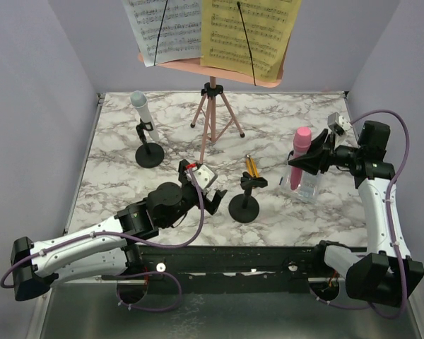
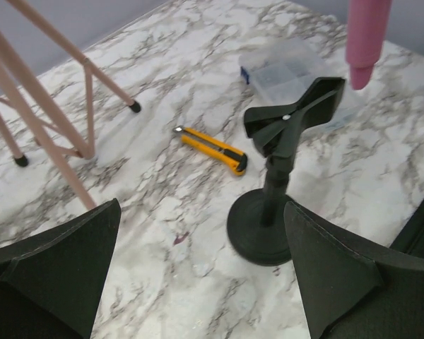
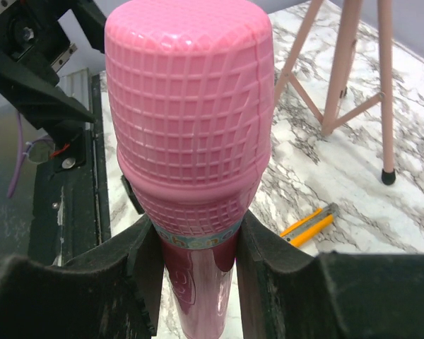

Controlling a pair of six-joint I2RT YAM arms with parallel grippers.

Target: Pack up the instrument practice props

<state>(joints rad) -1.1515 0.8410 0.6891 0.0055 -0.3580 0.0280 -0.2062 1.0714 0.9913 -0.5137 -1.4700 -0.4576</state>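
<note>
Clamping the pink microphone [image 1: 302,138], right end effector [image 1: 302,162] hangs near table [image 1: 339,212] edge (left end effector [image 2: 201,275]: apart).

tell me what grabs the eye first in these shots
The pink toy microphone stands out most, clamped upright in the right gripper over the clear plastic box on the right. Next comes the pink music rack at the back on its tripod, carrying white and yellow sheet-music pages. At front centre, the left gripper stands open beside an empty black mic mount.
</note>
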